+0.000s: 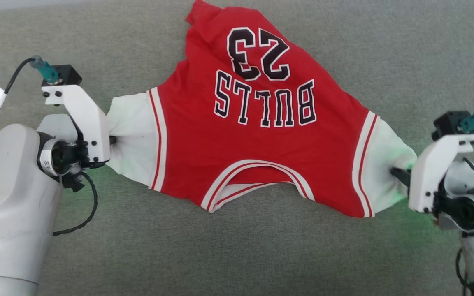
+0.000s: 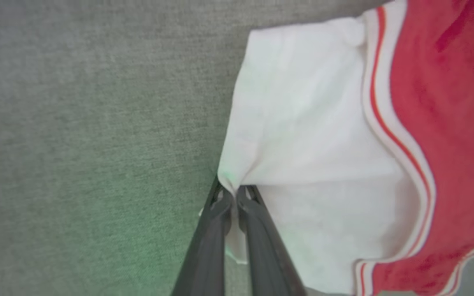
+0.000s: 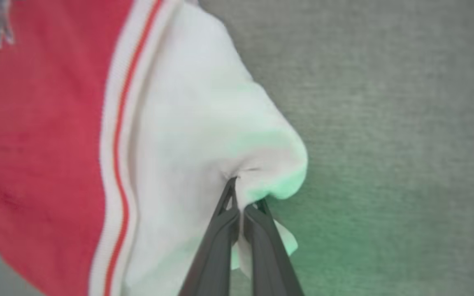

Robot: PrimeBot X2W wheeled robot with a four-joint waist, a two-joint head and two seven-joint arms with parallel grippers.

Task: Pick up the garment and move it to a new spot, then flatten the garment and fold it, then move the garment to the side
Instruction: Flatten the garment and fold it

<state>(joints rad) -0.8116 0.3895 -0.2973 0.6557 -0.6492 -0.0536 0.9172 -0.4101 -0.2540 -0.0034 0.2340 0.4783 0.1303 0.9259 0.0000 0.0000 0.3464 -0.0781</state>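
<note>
At the middle left, the left gripper (image 1: 112,140) pinches a white sleeve (image 1: 132,127) tight. At the lower right, the right gripper (image 1: 397,172) pinches the other. The red Bulls shirt (image 1: 261,144) lies bunched mid-frame. It looks grabbed, not yet moved, flattened or folded.

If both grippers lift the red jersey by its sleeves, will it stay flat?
Probably not: the garment bunches at each pinch by the left gripper and right gripper, so it looks floppy. Its middle would likely sag. Thin cloth, probably light.
</note>
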